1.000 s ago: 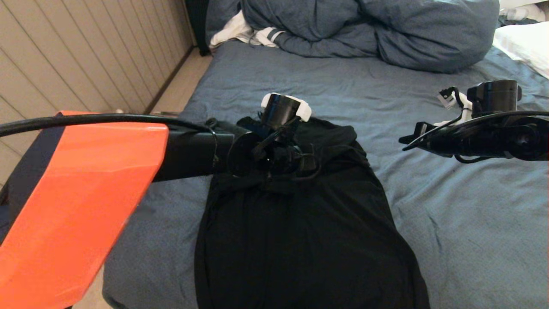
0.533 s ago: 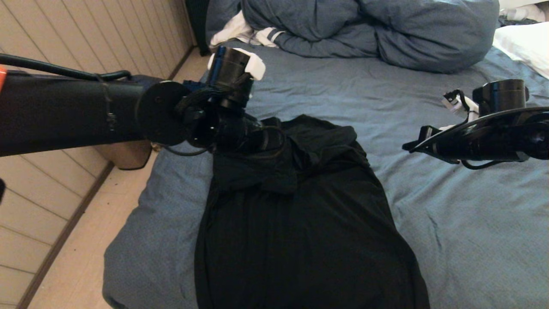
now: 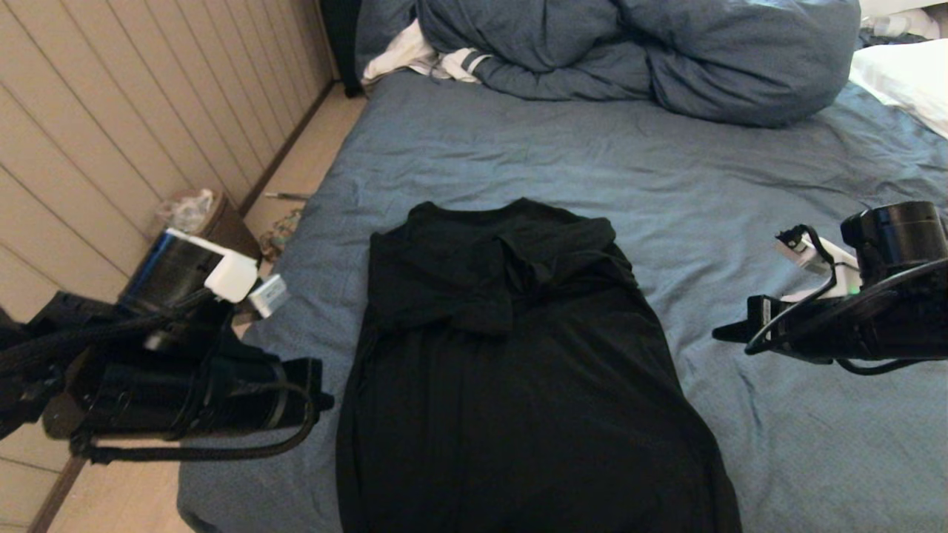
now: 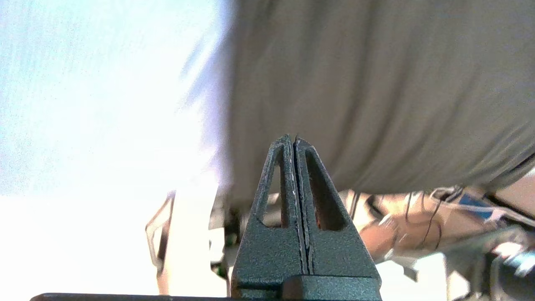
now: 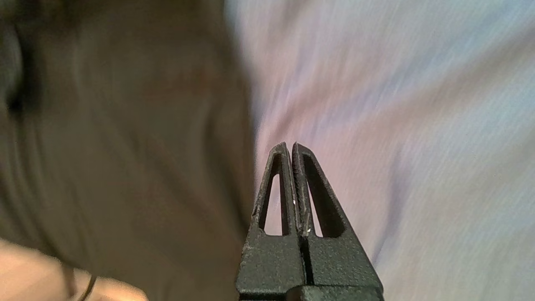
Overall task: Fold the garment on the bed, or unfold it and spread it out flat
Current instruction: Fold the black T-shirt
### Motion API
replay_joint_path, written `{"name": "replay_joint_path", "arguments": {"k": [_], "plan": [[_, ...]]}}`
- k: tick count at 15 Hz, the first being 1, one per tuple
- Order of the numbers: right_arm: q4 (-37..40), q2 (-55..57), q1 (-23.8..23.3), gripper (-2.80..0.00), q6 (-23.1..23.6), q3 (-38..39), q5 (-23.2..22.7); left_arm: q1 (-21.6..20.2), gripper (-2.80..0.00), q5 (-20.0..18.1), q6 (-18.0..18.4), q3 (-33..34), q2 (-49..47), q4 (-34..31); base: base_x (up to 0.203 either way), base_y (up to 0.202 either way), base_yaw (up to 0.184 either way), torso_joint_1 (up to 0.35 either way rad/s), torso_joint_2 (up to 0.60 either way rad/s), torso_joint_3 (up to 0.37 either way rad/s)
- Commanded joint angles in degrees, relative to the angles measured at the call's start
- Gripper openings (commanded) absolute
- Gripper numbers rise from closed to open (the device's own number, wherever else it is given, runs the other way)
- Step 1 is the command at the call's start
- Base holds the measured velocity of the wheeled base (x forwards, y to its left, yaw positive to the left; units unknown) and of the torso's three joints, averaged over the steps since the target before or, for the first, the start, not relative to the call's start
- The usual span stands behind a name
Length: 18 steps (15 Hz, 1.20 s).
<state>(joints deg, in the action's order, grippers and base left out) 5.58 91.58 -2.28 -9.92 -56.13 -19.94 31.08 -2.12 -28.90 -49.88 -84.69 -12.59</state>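
The garment (image 3: 518, 370), plain black side up, lies on the bed (image 3: 666, 170) straight ahead of me, its body running toward the near edge and its far end folded back on itself in a rumpled layer with the sleeves tucked in. My left gripper (image 4: 294, 140) has its fingers pressed together on nothing; it hangs over the blue sheet, beside the shirt's lower left side and apart from it (the wrist view there is blurred, showing only dark cloth and a bright wash). My right gripper (image 5: 291, 145) is likewise pinched closed and empty, hovering over bare blue sheet to the right of the shirt, near its edge but not touching. Neither claw holds cloth. At the head of the bed lie the bunched blue duvet (image 3: 637, 52), a white stripe-cuffed cloth (image 3: 422, 59) and a white pillow (image 3: 903, 78). A small bin (image 3: 204, 218) stands on the floor by the panelled wall (image 3: 111, 126).
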Motion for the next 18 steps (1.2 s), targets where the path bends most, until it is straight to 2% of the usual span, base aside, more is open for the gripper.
{"name": "replay_joint_path", "arguments": {"k": [1, 2, 5, 7, 10, 12, 14, 18], "plan": [[0.39, -1.96, 2.06, -2.8, -0.08, 2.56, -0.12, -1.65, -2.8, -1.31, -0.13, 8.68, 5.7, 4.26, 0.0, 0.0, 0.0, 0.0, 0.0, 0.0], [0.48, -1.36, 2.26, 0.0, -0.1, 2.77, -0.22, -2.04, 0.0, -2.46, -0.04, 10.56, 5.83, 6.75, 0.0, 0.0, 0.0, 0.0, 0.0, 0.0], [0.07, -1.93, 4.11, 0.0, 0.15, 4.09, -2.45, -2.16, 0.0, -4.51, -0.01, 12.18, 5.55, 7.48, 0.0, 0.0, 0.0, 0.0, 0.0, 0.0], [0.04, -2.19, 4.3, 0.0, 0.6, 3.4, -2.99, -2.16, 0.0, -6.3, 0.0, 13.41, 4.57, 10.52, 0.0, 0.0, 0.0, 0.0, 0.0, 0.0], [0.45, -2.81, 4.13, 0.0, 0.61, 2.54, -2.82, -2.16, 0.0, -6.54, -0.13, 16.52, 3.57, 16.79, 0.0, 0.0, 0.0, 0.0, 0.0, 0.0], [0.91, -2.64, 3.94, 0.0, 0.61, 1.9, -2.81, -2.16, 0.0, -6.69, -0.1, 17.3, 3.18, 17.91, 0.0, 0.0, 0.0, 0.0, 0.0, 0.0], [1.89, -2.19, 3.68, 0.0, 0.52, 1.11, -2.65, -2.4, 0.0, -6.67, -0.21, 18.97, -1.38, 22.88, 0.0, 0.0, 0.0, 0.0, 0.0, 0.0], [1.89, -0.65, 3.68, 0.0, 0.46, -0.03, -2.56, -3.2, 0.0, -6.63, -0.14, 23.33, -9.13, 37.46, 0.0, 0.0, 0.0, 0.0, 0.0, 0.0]]}}
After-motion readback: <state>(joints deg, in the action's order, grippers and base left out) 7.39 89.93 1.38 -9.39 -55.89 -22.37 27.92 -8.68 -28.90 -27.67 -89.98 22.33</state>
